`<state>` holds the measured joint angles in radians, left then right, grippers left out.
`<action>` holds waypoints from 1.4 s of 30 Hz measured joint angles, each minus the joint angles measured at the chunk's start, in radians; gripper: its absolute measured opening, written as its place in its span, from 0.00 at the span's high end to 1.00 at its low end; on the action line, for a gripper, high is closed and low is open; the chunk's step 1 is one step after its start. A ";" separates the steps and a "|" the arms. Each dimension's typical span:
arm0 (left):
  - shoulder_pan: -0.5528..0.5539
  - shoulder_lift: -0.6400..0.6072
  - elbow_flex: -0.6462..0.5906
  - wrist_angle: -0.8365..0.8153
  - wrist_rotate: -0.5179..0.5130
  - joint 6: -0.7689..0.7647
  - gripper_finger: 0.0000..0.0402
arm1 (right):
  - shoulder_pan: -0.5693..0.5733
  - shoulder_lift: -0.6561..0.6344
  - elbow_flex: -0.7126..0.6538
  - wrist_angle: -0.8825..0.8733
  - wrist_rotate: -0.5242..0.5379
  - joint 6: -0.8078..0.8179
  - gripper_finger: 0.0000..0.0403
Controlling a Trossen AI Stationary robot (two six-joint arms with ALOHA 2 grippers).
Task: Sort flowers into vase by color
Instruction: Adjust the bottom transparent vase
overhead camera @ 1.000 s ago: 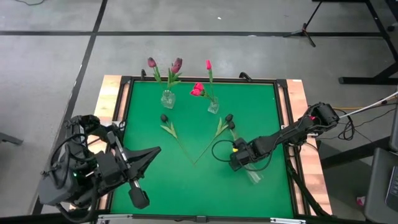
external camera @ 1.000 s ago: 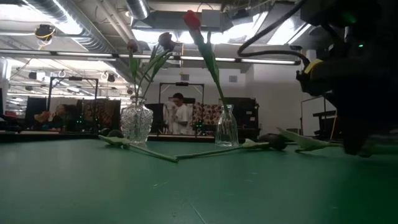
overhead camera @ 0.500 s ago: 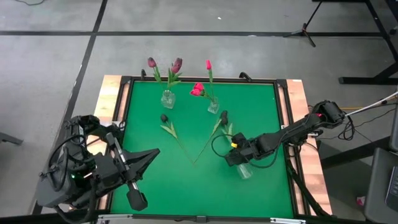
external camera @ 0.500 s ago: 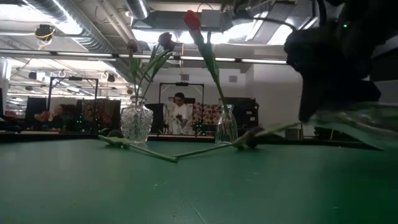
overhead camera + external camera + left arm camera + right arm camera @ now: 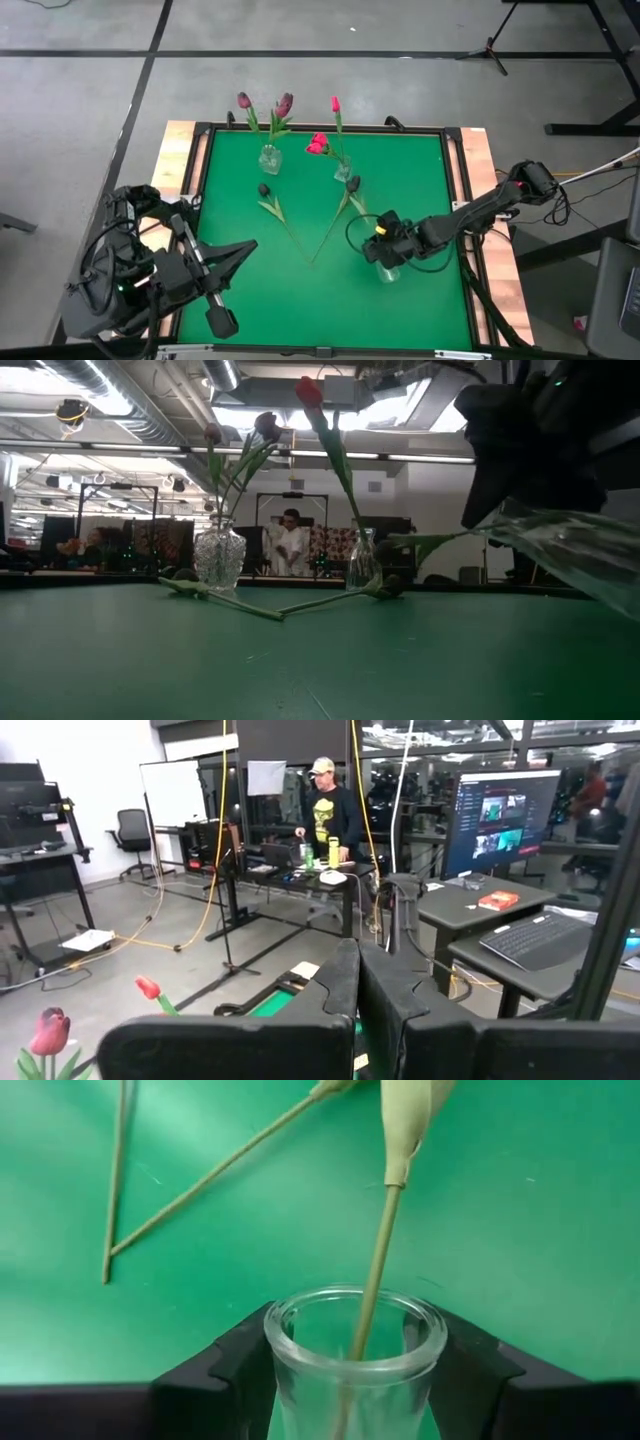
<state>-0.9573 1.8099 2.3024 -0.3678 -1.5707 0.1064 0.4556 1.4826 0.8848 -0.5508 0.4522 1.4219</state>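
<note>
Item: our right gripper [image 5: 355,1370] pinches a tilted glass vase [image 5: 352,1342] with a dark flower's stem [image 5: 378,1255] entering its mouth; next, we judge, standing it upright.

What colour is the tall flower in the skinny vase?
Bright pink flower, green stem, in the skinny vase; clearest in the high view.
</note>
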 joint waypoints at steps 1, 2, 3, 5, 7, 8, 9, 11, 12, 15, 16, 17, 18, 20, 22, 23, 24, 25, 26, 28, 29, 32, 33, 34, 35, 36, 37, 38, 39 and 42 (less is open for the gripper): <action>0.000 0.000 0.000 -0.005 0.000 0.000 1.00 | 0.012 0.000 0.000 0.000 0.021 0.011 0.50; 0.000 0.000 0.000 -0.012 0.000 0.000 1.00 | 0.025 0.000 0.000 0.001 0.045 0.020 0.50; 0.000 0.000 0.000 -0.018 0.000 0.000 1.00 | 0.039 0.000 0.000 0.000 0.069 0.036 0.50; 0.000 0.000 0.000 -0.024 0.000 0.000 1.00 | 0.065 0.000 0.000 0.001 0.116 0.049 0.51; 0.000 0.000 0.000 -0.027 0.000 -0.001 1.00 | 0.093 0.000 0.000 0.004 0.170 0.068 0.51; 0.000 0.000 0.000 -0.031 0.000 -0.001 1.00 | 0.107 0.000 0.000 0.005 0.200 0.078 0.51; 0.000 0.000 0.000 -0.037 0.000 -0.001 1.00 | 0.121 0.000 0.000 0.006 0.233 0.088 0.51; 0.000 0.000 0.000 -0.046 0.000 -0.001 1.00 | 0.151 0.000 0.000 0.011 0.304 0.096 0.50; 0.000 0.000 0.000 -0.046 0.000 -0.002 1.00 | 0.164 0.000 0.000 0.013 0.340 0.097 0.50; 0.001 0.000 0.000 -0.044 0.000 -0.025 1.00 | 0.198 0.000 0.000 0.022 0.427 0.100 0.50; 0.001 0.000 0.000 -0.044 0.000 -0.027 1.00 | 0.208 0.000 0.000 0.027 0.457 0.097 0.51; 0.001 0.000 0.000 -0.045 0.000 -0.026 1.00 | 0.219 0.000 0.000 0.030 0.490 0.093 0.51; 0.002 0.000 0.000 -0.045 0.000 -0.026 1.00 | 0.230 0.000 0.000 0.031 0.527 0.092 0.51; 0.002 0.000 0.000 -0.044 0.000 -0.027 1.00 | 0.253 0.000 0.000 0.030 0.598 0.084 0.50; 0.006 0.000 0.000 -0.044 0.000 -0.026 1.00 | 0.274 0.000 0.000 0.031 0.665 0.050 0.49; 0.009 0.000 0.000 -0.045 0.000 -0.026 1.00 | 0.281 0.000 0.000 0.030 0.691 0.031 0.49; 0.010 0.000 0.000 -0.048 0.000 -0.027 1.00 | 0.287 0.000 0.000 0.031 0.715 0.009 0.49; 0.012 0.000 0.000 -0.049 0.000 -0.027 1.00 | 0.293 0.000 0.000 0.030 0.736 -0.013 0.49; 0.016 0.000 0.000 -0.050 0.000 -0.027 1.00 | 0.296 0.000 0.000 0.030 0.756 -0.029 0.49; 0.025 0.000 0.000 -0.051 0.000 -0.028 1.00 | 0.300 0.000 0.000 0.030 0.798 -0.060 0.50; 0.028 0.000 0.000 -0.053 0.000 -0.032 1.00 | 0.299 0.000 0.000 0.030 0.820 -0.069 0.51; 0.039 0.000 0.000 -0.088 0.003 -0.065 1.00 | 0.297 0.000 0.000 0.027 0.890 -0.096 0.51; 0.042 0.000 0.000 -0.099 0.008 -0.077 1.00 | 0.297 0.000 0.000 0.024 0.913 -0.106 0.50; 0.044 0.000 0.000 -0.106 0.018 -0.093 1.00 | 0.293 0.000 0.000 0.022 0.935 -0.118 0.49; 0.047 0.000 0.000 -0.118 0.029 -0.109 1.00 | 0.286 0.000 0.000 0.021 0.953 -0.122 0.49; 0.049 0.000 0.000 -0.133 0.039 -0.126 1.00 | 0.281 0.000 0.000 0.023 0.962 -0.122 0.48; 0.050 0.000 0.000 -0.147 0.053 -0.140 1.00 | 0.280 0.000 0.000 0.027 0.963 -0.122 0.48; 0.050 0.000 0.000 -0.167 0.060 -0.159 1.00 | 0.276 0.000 0.000 0.030 0.963 -0.122 0.48; 0.050 0.000 0.000 -0.188 0.068 -0.180 1.00 | 0.277 0.000 0.000 0.035 0.970 -0.122 0.48; 0.050 0.000 0.000 -0.261 0.070 -0.255 1.00 | 0.281 0.005 0.000 0.066 0.994 -0.151 0.50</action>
<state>-0.9073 1.8099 2.3028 -0.6288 -1.5003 -0.1483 0.7369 1.4874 0.8848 -0.4851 1.4460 1.2706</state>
